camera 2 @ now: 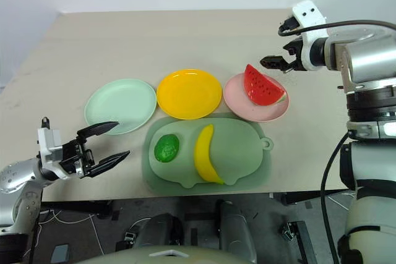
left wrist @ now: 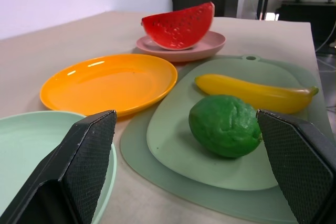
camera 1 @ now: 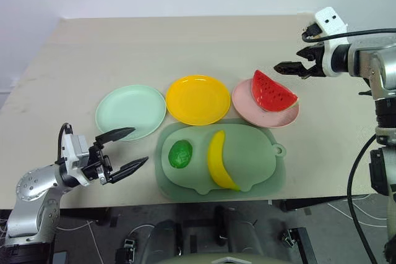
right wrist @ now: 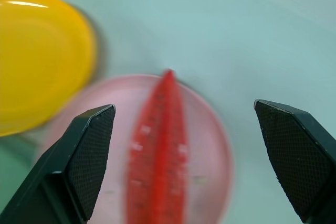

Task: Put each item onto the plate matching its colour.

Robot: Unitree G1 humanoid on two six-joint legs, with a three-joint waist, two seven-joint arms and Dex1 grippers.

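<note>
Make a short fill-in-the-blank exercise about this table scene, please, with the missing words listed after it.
1. The watermelon slice lies on the ____ plate.
2. The banana and the green fruit lie on the sage-green ____.
3. The plate between the mint green plate and the pink one is ____.
4. The left tool, near the mint green plate, has its fingers ____.

Missing words: pink; mat; yellow; open
</note>
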